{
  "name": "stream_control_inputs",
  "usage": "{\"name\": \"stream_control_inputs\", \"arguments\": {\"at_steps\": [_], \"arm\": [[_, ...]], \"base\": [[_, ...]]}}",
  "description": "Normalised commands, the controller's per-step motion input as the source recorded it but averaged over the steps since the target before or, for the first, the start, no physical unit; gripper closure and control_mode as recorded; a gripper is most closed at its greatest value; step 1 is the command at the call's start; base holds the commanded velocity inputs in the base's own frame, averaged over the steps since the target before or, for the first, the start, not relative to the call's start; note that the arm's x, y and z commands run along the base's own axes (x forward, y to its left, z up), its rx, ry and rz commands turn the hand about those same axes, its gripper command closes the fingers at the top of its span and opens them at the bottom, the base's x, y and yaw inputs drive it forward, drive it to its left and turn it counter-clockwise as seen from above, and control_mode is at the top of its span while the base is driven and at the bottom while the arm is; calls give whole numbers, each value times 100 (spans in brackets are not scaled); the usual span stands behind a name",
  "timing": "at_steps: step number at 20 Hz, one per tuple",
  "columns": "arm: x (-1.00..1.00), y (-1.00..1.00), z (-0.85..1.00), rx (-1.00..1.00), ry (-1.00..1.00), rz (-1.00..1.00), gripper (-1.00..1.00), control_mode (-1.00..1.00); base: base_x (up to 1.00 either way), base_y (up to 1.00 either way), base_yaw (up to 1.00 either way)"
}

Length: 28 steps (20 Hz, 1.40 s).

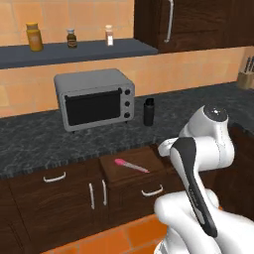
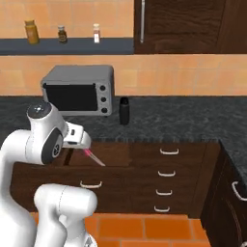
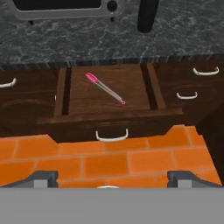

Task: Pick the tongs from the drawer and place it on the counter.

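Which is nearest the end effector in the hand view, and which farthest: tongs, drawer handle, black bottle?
1. The drawer handle, on the open drawer's front, just ahead of the end effector.
2. The tongs, lying diagonally on the drawer bottom.
3. The black bottle, standing back on the counter.

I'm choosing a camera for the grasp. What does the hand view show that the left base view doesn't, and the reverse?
Hand view alone: both fingers, wide apart.

Left base view alone: the shelf with three jars, the knife block, and the robot's arm.

Both: the tongs lying diagonally in the open drawer, the counter, the toaster oven, and the dark bottle.
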Motion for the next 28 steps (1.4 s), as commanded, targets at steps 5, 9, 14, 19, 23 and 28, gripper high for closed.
{"name": "stream_control_inputs", "arguments": {"at_steps": [5,9,14,19,23,28], "arm": [[0,0,0,0,0,0,-100,100],[0,0,0,0,0,0,-100,100],[0,0,0,0,0,0,-100,100],[0,0,0,0,0,0,-100,100],[0,0,0,0,0,0,-100,100],[8,0,-12,0,0,-9,-100,-100]], "base": [[-23,100,-56],[3,100,-56],[21,100,-50],[73,100,-50],[31,99,-57],[2,58,-52]]}}
